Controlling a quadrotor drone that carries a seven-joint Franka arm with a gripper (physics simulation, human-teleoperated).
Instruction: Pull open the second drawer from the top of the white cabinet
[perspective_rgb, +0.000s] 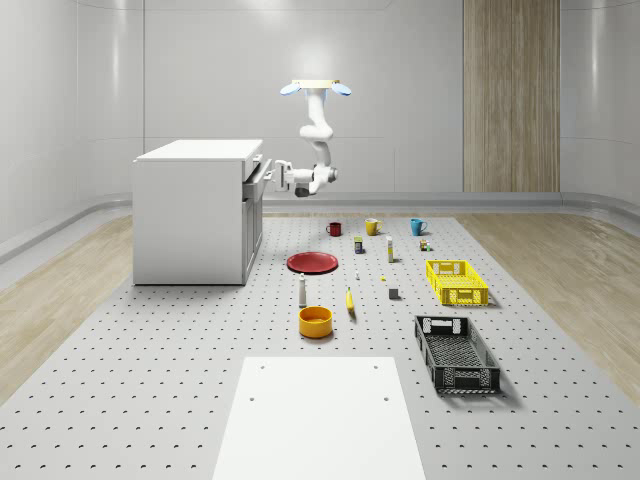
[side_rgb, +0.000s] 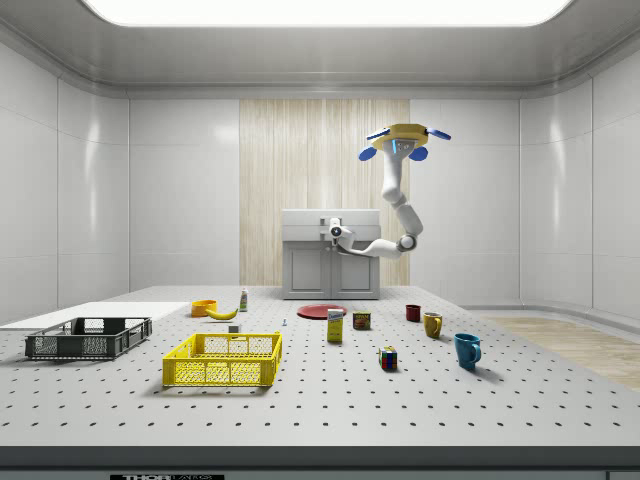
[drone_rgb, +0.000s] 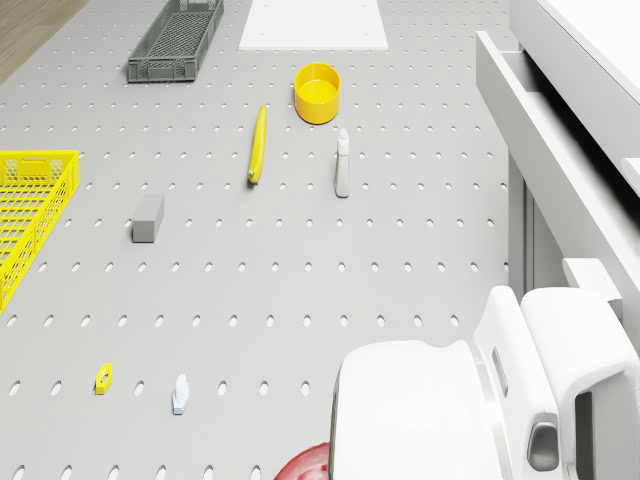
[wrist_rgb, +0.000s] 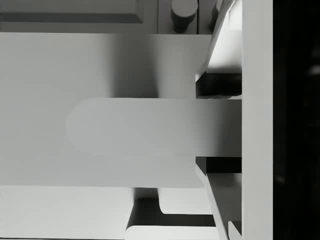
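**Drawer partly out: keep the pull straight and level**

The perforated counter (perspective_rgb: 150, 400) carries the white cabinet (perspective_rgb: 190, 215) near its far edge, toward the whole-scene view's left corner. The drone (perspective_rgb: 315, 88) hovers in the air beside the cabinet's drawer face, above its top, with the arm folded down toward the front. An upper drawer (perspective_rgb: 256, 176) stands partly out. It looks like the second from the top, though I cannot count the fronts for sure. The gripper (perspective_rgb: 284, 180) is at that drawer's handle (wrist_rgb: 140, 127), and in the wrist view the fingers (wrist_rgb: 218, 86) pinch the bar from both sides.

To do this step well, I judge the pull should run straight out along the drawer's slide. The wrist should stay square to the front so the bar does not slip out of the pinch or the drawer bind. The drone should give way evenly, not sag.

Room behind the arm is generous: open air above the counter. The red plate (perspective_rgb: 312, 262), the red mug (perspective_rgb: 334, 229) and the white bottle (perspective_rgb: 302, 290) sit low on the counter, well below the pull line.
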